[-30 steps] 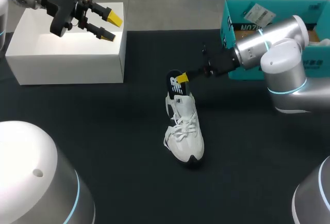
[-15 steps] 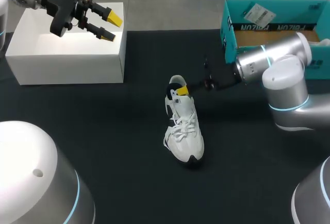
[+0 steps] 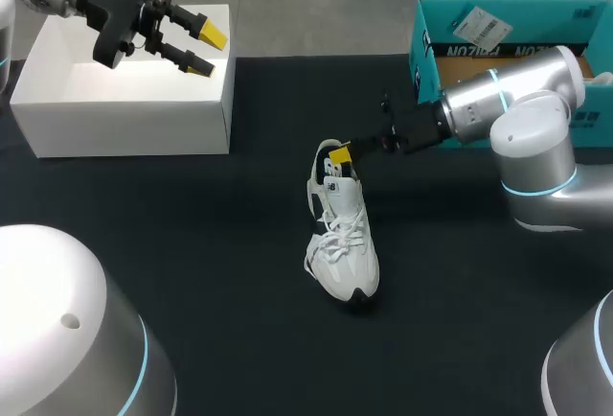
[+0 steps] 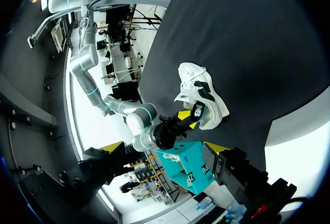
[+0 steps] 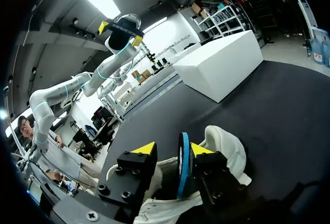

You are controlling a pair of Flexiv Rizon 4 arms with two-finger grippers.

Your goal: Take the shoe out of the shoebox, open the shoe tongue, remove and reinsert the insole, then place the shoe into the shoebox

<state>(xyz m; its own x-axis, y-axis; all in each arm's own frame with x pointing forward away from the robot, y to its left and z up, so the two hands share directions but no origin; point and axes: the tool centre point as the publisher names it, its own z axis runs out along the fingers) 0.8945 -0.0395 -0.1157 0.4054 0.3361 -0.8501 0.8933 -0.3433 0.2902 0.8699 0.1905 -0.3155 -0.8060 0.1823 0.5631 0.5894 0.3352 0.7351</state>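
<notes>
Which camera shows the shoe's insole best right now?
Right wrist view: the blue-edged insole stands edge-on between the right gripper's fingers, in the white sneaker. Head and left wrist views show only a dark patch.

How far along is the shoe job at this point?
Done: the white lace-up sneaker sits on the black table, out of the teal cardboard shoebox. In hand: the right gripper is at the heel opening, the dark blue insole standing on edge between its open fingers; more of it showed a second ago, so it seems to be going back in. Left: seating it, then boxing the sneaker.
</notes>
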